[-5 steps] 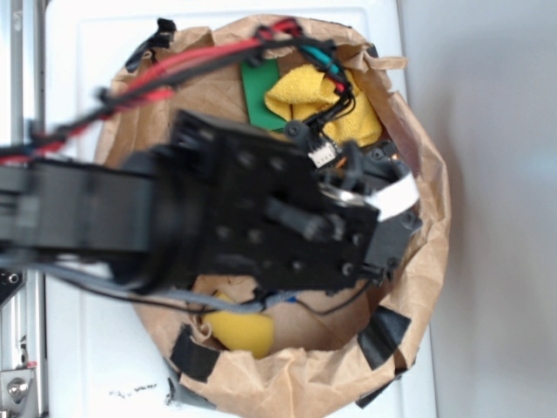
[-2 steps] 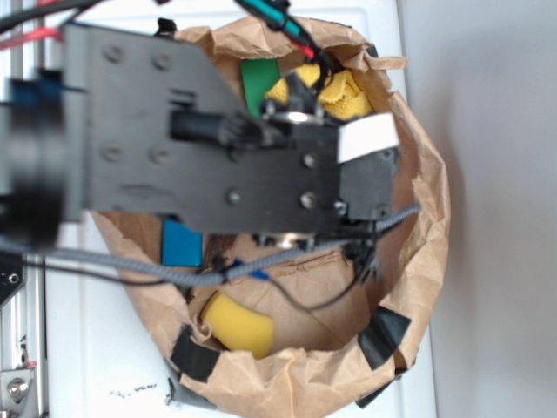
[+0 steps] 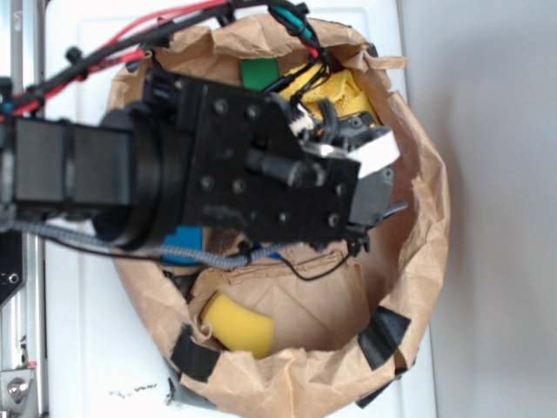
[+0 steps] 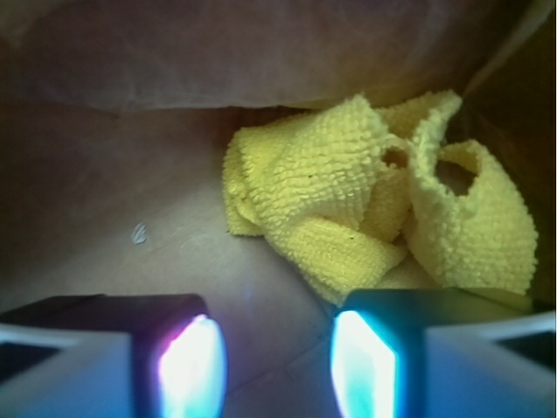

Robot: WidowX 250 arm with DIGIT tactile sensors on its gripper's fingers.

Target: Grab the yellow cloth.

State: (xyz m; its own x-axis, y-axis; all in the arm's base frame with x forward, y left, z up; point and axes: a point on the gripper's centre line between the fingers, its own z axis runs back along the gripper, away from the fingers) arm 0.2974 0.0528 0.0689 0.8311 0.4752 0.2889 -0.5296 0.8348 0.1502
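Observation:
The yellow cloth (image 4: 374, 200) is a fuzzy, crumpled towel lying on the brown paper floor, ahead and to the right in the wrist view. My gripper (image 4: 278, 370) is open with only bare paper between its pads; the right pad (image 4: 364, 366) sits just short of the cloth's near fold. In the exterior view the black arm covers part of the cloth (image 3: 346, 91), which peeks out at the back of the paper bag. The gripper (image 3: 374, 178) hangs just in front of the cloth there.
The crumpled brown paper bag wall (image 3: 426, 218) rings the workspace. Inside it are a green block (image 3: 259, 72) left of the cloth, a blue block (image 3: 183, 244) under the arm, and a smooth yellow sponge (image 3: 237, 324) at the front. Cables (image 3: 130, 48) trail from the arm.
The arm has swung toward the back of the bag, over the cloth. It appears smaller than 0.4 s ago, as if lower into the bag.

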